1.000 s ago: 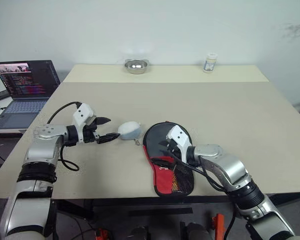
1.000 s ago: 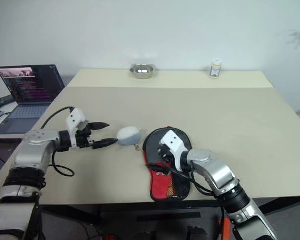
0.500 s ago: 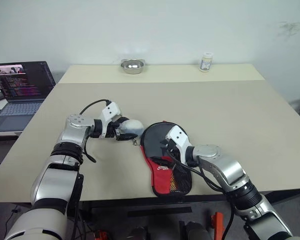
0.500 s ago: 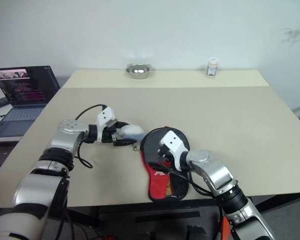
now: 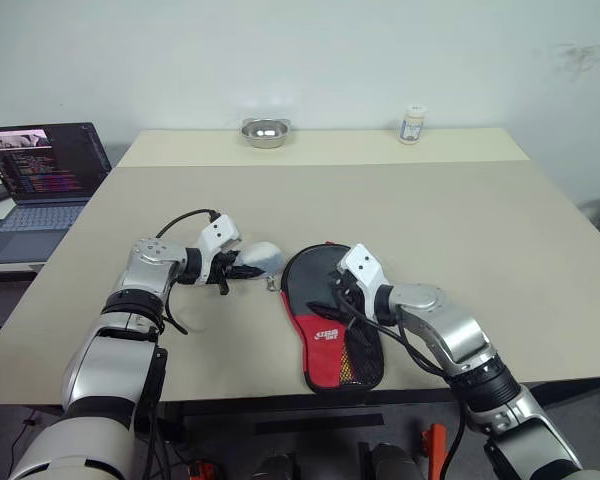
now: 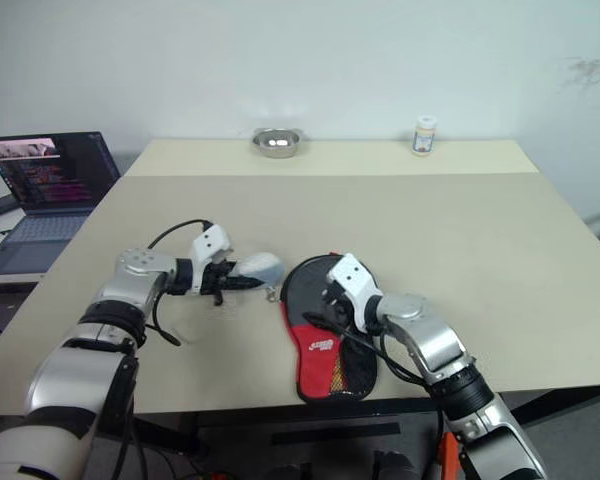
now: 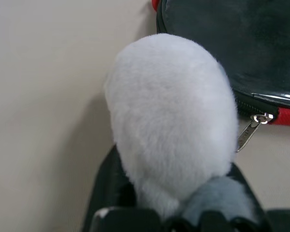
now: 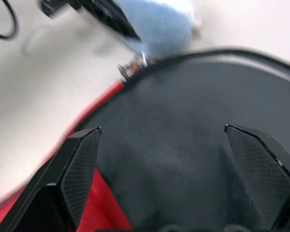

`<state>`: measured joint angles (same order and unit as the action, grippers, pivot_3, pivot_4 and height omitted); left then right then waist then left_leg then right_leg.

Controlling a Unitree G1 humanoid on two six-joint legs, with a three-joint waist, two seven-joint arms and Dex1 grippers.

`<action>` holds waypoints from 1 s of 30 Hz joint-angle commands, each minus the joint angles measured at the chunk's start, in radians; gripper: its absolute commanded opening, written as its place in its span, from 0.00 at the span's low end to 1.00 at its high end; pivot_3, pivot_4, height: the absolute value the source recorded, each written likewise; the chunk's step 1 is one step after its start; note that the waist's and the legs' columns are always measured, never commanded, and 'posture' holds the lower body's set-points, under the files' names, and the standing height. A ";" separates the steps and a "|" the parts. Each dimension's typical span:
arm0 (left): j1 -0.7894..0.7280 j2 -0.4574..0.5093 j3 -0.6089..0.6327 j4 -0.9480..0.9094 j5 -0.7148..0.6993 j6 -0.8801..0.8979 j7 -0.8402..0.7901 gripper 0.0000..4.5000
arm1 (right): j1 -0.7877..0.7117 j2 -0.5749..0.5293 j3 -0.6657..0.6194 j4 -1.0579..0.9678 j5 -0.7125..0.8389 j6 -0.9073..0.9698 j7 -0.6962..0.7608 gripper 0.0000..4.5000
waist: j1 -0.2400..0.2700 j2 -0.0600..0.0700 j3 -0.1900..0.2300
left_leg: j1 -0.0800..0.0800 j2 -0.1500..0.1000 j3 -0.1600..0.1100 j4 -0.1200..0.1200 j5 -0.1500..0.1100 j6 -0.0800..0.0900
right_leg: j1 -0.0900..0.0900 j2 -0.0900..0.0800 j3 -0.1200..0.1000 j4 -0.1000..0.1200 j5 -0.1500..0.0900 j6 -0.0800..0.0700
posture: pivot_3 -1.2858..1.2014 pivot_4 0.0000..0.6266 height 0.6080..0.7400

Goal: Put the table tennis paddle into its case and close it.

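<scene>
The case (image 5: 328, 340) lies on the table's near middle, with a black round part (image 5: 306, 276) at its far end and red fabric with a mesh pocket and white logo at its near end. The table tennis paddle is hidden; I cannot tell it apart from the case's black part. A white fluffy ball (image 7: 169, 106) lies just left of the case by the zipper pull (image 7: 249, 131). My left gripper (image 5: 242, 269) is shut on this ball. Over the black round part, my right gripper (image 8: 162, 128) hangs open with its fingers wide apart.
An open laptop (image 5: 40, 165) stands on a side desk at the far left. A metal bowl (image 5: 265, 130) and a small white jar (image 5: 412, 124) sit at the table's back edge. Bare tabletop stretches right of the case.
My left gripper moved right to the white fluffy ball and shut on it; a half second ago its fingers stood open around it. The right gripper stays open over the case.
</scene>
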<state>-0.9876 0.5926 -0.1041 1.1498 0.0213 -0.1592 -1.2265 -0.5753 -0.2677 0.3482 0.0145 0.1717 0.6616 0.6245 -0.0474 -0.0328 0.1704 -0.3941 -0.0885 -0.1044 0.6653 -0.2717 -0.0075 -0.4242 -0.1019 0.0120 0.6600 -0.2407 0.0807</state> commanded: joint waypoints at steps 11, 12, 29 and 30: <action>-0.136 -0.082 -0.074 0.070 0.161 -0.020 0.271 0.07 | -0.019 0.008 0.053 0.078 -0.061 0.051 0.030 1.00 | 0.014 -0.001 -0.001 | 0.003 -0.001 -0.002 0.002 -0.001 0.002 | 0.004 0.000 -0.001 0.004 0.000 0.000 | 0.52 0.24 1.00; -0.161 -0.093 -0.099 0.087 0.200 -0.029 0.329 0.07 | -0.020 0.008 0.055 0.089 -0.068 0.053 0.027 1.00 | 0.016 -0.002 -0.002 | 0.004 -0.002 -0.002 0.002 0.000 0.002 | 0.004 0.000 -0.001 0.004 0.000 0.000 | 0.52 0.24 1.00; -0.406 -0.262 -0.350 0.220 0.584 -0.055 0.938 0.07 | 0.020 0.008 0.090 0.163 -0.113 0.091 0.026 1.00 | 0.016 -0.003 -0.002 | 0.014 -0.003 -0.003 0.002 0.000 0.001 | 0.013 0.000 -0.002 0.004 0.001 0.000 | 0.52 0.24 1.00; -0.419 -0.272 -0.373 0.223 0.612 -0.064 0.969 0.07 | 0.026 0.007 0.097 0.161 -0.115 0.092 0.030 1.00 | 0.016 -0.003 -0.002 | 0.014 -0.003 -0.003 0.002 0.000 0.001 | 0.013 0.000 -0.001 0.004 0.001 0.000 | 0.52 0.24 1.00</action>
<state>-1.3224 0.3127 -0.4603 1.3928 0.5961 -0.2077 -0.3452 -0.6085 -0.2419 0.3873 0.1017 0.0921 0.6861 0.6491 -0.0311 -0.0353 0.1683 -0.3806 -0.0914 -0.1069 0.6669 -0.2718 -0.0061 -0.4110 -0.1018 0.0104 0.6634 -0.2395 0.0809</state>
